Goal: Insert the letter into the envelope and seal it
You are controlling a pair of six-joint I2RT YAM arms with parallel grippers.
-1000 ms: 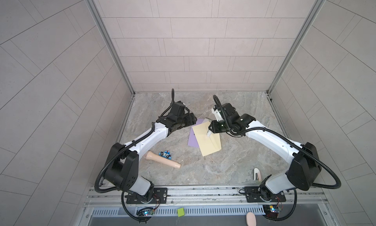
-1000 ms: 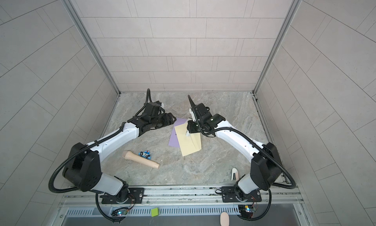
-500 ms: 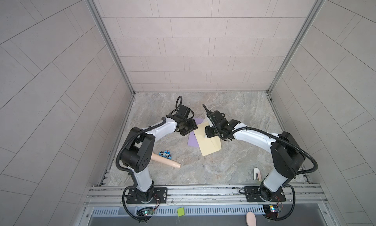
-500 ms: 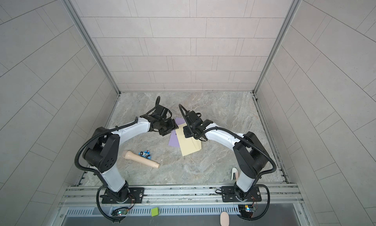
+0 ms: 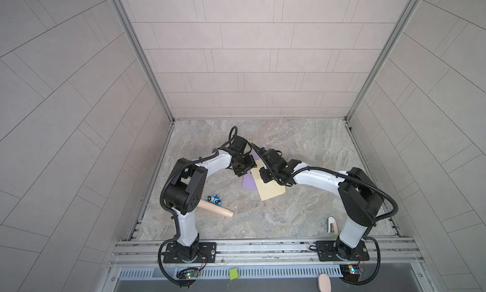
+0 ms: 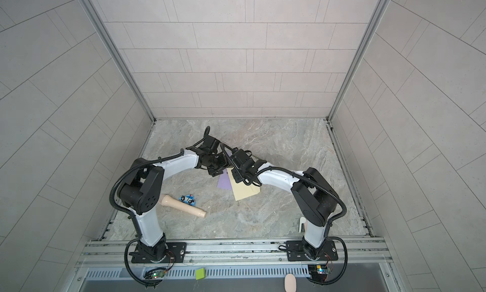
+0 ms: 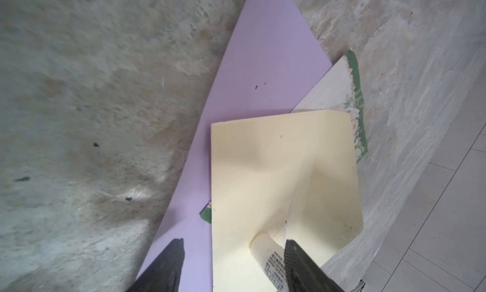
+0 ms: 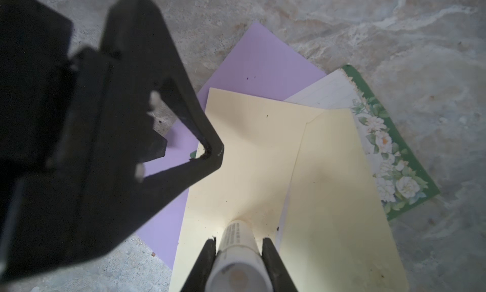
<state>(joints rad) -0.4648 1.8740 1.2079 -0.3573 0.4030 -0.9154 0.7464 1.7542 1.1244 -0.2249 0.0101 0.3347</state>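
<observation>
A cream envelope (image 5: 269, 189) (image 6: 246, 192) lies on a purple sheet (image 5: 248, 183) in the middle of the floor. It partly covers the letter (image 8: 389, 151) (image 7: 331, 93), lined paper with a green floral border that pokes out at its far edge. My right gripper (image 8: 238, 242) (image 5: 265, 176) is shut on a white glue stick (image 8: 236, 251) (image 7: 265, 248), whose tip presses on the envelope (image 8: 249, 159) beside the flap's seam. My left gripper (image 7: 234, 243) (image 5: 243, 168) is open, one finger over the purple sheet (image 7: 263, 67), the other beside the glue stick.
A beige wooden peg (image 5: 215, 209) and a small blue car figure (image 5: 213, 198) lie left of the papers. A white object (image 5: 332, 223) sits near the right arm's base. Tiled walls close in three sides; the two grippers are close together.
Both arms have drawn in toward the middle with elbows raised. The left gripper came down onto the purple sheet's edge and the right gripper shifted left over the envelope with the glue stick.
</observation>
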